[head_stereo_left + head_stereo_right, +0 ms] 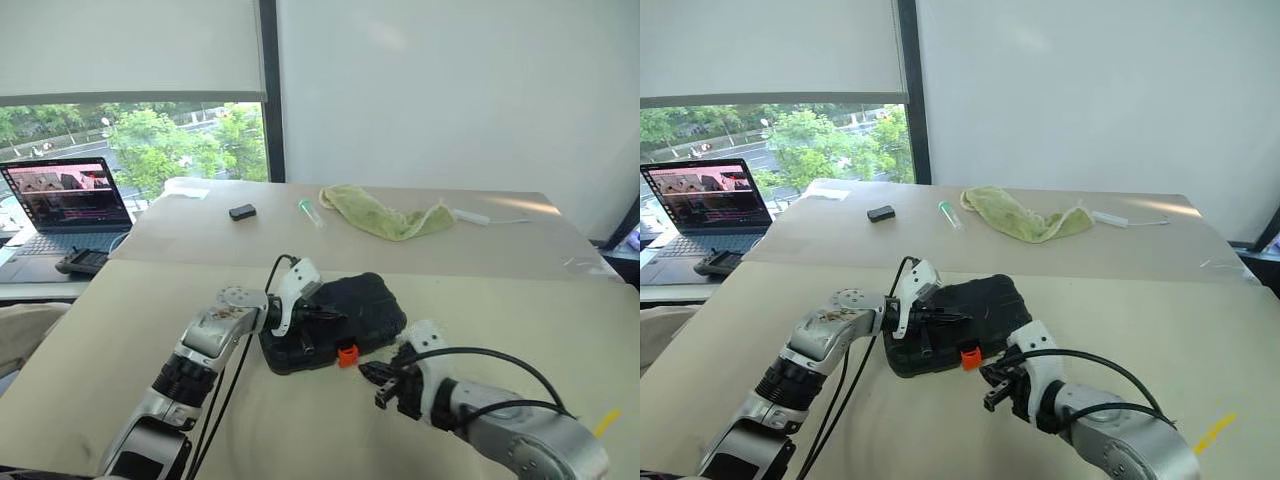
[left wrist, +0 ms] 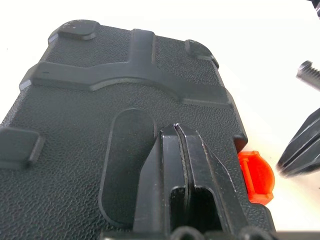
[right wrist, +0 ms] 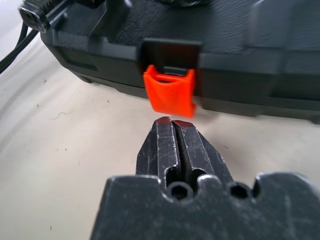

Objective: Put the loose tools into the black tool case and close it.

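the black tool case (image 1: 335,322) lies lid-down mid-counter (image 1: 120,330). your left claw (image 2: 178,150), pinched shut and empty, presses its lid. keep that pressure; bring the right claw (image 3: 172,142), also shut and empty, up under the orange latch (image 3: 170,91) to snap it home.

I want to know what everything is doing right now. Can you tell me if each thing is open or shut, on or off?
black tool case: lid down, shut.
orange latch: flipped out, hanging loose, not snapped.
left hand: shut, fingers pressed on the case lid.
right hand: shut, empty, just in front of the latch.
laptop: open, screen lit.
green cloth: crumpled on the table.
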Robot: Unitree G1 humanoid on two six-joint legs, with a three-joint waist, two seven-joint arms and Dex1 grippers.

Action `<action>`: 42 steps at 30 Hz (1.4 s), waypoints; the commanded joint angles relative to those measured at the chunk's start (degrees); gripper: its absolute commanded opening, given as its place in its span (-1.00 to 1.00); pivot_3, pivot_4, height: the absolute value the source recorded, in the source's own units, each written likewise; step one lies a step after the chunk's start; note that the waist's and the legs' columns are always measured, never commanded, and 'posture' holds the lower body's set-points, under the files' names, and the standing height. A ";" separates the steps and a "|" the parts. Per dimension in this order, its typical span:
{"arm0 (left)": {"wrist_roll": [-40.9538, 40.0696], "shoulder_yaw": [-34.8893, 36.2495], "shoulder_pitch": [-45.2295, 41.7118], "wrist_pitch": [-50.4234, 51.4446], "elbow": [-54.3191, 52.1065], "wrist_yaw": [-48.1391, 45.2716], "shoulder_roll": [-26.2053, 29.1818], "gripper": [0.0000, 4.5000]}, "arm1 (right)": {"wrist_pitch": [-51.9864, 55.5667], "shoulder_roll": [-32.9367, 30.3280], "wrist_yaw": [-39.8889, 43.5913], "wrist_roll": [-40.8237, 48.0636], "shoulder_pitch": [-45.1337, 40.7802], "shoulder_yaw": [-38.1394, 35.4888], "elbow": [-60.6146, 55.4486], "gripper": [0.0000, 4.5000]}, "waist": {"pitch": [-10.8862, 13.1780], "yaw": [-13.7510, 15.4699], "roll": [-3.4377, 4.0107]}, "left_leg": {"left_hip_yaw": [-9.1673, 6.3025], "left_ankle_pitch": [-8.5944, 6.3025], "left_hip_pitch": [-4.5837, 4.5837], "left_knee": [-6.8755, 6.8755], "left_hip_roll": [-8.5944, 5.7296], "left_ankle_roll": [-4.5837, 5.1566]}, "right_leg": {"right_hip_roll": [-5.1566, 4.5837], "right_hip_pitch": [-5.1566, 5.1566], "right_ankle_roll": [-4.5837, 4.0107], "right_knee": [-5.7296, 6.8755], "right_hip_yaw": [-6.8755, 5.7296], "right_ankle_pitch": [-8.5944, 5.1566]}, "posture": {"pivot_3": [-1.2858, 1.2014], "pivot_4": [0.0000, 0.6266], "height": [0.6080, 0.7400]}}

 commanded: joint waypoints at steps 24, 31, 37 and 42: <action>4.73 -5.06 5.53 1.62 2.76 1.44 1.46 -1.00 | -2.17 -0.39 7.22 2.13 -16.91 0.20 8.86 -0.99 | 0.01 -0.63 0.01 | -0.02 0.01 0.04 -0.02 0.14 -0.02 | 0.05 -0.04 -0.13 0.03 -0.01 0.08 | 0.03 -0.52 1.00; 4.53 -3.96 7.15 -0.77 1.48 1.82 1.28 -1.00 | -4.76 -2.14 9.56 1.50 -15.28 2.47 10.42 -0.99 | 0.01 -0.92 0.01 | -0.02 0.01 0.08 -0.03 0.17 -0.02 | 0.02 -0.03 -0.14 0.03 0.00 0.08 | 0.03 -0.52 1.00; -2.35 8.78 12.18 -10.38 -8.51 3.85 -0.17 -1.00 | -16.63 -5.18 12.20 1.31 -2.45 -4.16 -2.25 -0.87 | 0.00 -0.92 0.08 | -0.02 -0.06 -0.08 -0.22 0.17 -0.06 | -0.11 -0.20 -0.09 -0.03 0.00 0.01 | 0.03 -0.52 1.00; -14.30 20.40 16.67 -1.99 -18.54 4.07 3.53 -0.50 | -23.00 -8.28 14.24 2.66 12.58 -15.87 -10.55 -0.20 | 0.14 -0.57 0.05 | -0.09 -0.25 -0.49 -0.16 0.14 -0.06 | -0.14 -0.49 -0.01 -0.03 -0.08 -0.10 | 0.03 -0.52 1.00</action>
